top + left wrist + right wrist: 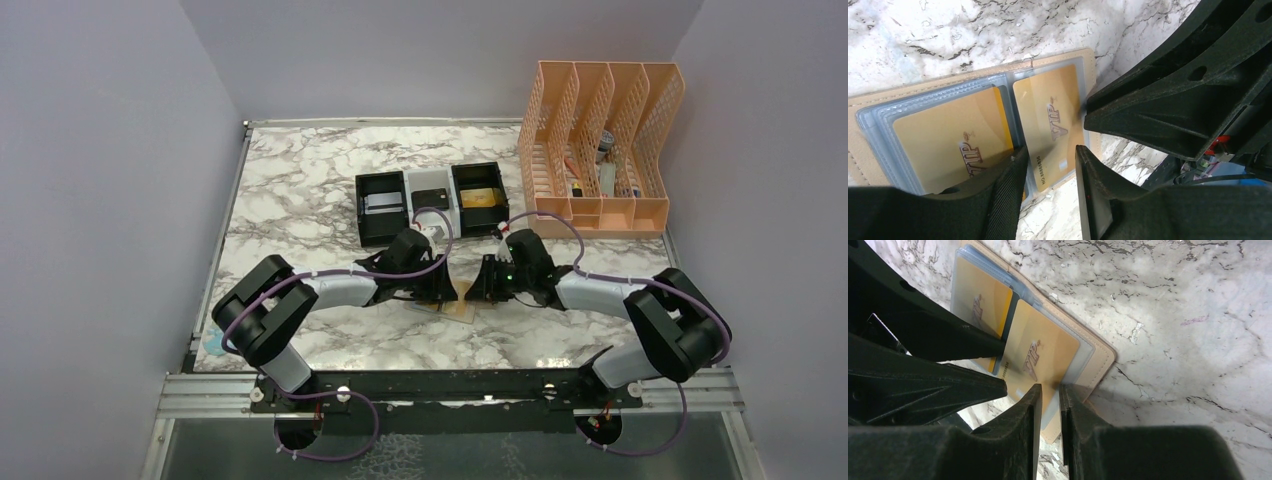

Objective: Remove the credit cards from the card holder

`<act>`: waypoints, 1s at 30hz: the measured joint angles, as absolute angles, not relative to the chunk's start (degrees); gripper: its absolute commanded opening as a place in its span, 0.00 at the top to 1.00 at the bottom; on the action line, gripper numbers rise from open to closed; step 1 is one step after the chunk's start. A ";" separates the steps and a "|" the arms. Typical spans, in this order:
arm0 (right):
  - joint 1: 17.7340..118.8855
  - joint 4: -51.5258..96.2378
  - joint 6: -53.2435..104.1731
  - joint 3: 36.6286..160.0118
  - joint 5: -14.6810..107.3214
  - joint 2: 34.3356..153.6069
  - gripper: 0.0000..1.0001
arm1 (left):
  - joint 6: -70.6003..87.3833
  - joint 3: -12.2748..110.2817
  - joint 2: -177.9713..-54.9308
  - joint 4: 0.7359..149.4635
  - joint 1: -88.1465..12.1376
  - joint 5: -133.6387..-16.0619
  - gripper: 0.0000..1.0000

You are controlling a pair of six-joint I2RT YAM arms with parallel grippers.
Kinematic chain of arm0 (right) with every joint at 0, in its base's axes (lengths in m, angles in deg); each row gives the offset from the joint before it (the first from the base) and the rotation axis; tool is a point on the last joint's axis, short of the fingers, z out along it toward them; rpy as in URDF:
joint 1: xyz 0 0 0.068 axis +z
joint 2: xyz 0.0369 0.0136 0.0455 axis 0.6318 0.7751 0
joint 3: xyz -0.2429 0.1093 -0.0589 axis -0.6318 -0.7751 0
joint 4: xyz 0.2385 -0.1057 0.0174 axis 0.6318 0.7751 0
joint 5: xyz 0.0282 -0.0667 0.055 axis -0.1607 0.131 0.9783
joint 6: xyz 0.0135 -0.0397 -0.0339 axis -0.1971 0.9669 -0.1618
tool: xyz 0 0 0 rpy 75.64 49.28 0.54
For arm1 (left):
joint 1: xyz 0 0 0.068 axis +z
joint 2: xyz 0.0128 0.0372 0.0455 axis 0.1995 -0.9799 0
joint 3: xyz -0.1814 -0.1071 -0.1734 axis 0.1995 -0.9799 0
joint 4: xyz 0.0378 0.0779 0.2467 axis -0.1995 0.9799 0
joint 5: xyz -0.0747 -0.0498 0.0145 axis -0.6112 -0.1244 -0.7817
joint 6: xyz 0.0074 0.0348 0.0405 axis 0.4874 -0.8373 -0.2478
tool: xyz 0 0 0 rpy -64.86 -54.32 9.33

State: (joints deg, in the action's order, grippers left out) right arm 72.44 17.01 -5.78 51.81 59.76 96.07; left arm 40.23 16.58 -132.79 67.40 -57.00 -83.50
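The tan card holder [462, 312] lies open on the table between my grippers. In the left wrist view the card holder [923, 87] holds two gold credit cards: one [948, 145] in the left pocket, one [1053, 125] slid partly out of the right pocket. My left gripper [1052, 150] is open, its fingers straddling that card's protruding end. My right gripper [1050, 387] is nearly shut, a narrow gap showing, with its tips on the holder's edge [1103, 357] and on the gold card [1040, 357]. From above, the left gripper [443, 292] and the right gripper [478, 290] almost meet.
Behind the holder stand three small bins: a black one [382, 205] with a silvery card, a white one [432, 198] with a dark card, a black one [480, 197] with a gold card. A peach mesh organizer [600, 140] stands at the back right.
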 measured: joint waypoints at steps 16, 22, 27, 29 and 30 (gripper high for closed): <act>72.46 15.11 -8.01 50.08 58.34 95.26 0.84 | 45.98 14.37 -134.14 62.00 -56.85 -83.89 0.72; 72.44 13.92 -8.39 49.45 58.32 95.21 0.85 | 47.71 13.65 -133.82 61.37 -56.85 -83.39 0.78; 72.44 12.94 -8.78 48.93 58.32 95.21 0.86 | 49.06 12.95 -132.37 61.06 -56.85 -82.77 0.82; 72.42 12.68 -9.00 48.82 58.30 95.24 0.86 | 49.65 12.58 -131.74 60.80 -56.87 -82.66 0.82; 72.42 12.66 -9.04 48.82 58.30 95.28 0.86 | 49.91 12.56 -131.57 60.71 -56.89 -82.66 0.83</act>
State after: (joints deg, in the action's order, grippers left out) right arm 72.42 12.66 -9.04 48.82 58.30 95.28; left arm 49.91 12.56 -131.57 60.71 -56.89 -82.66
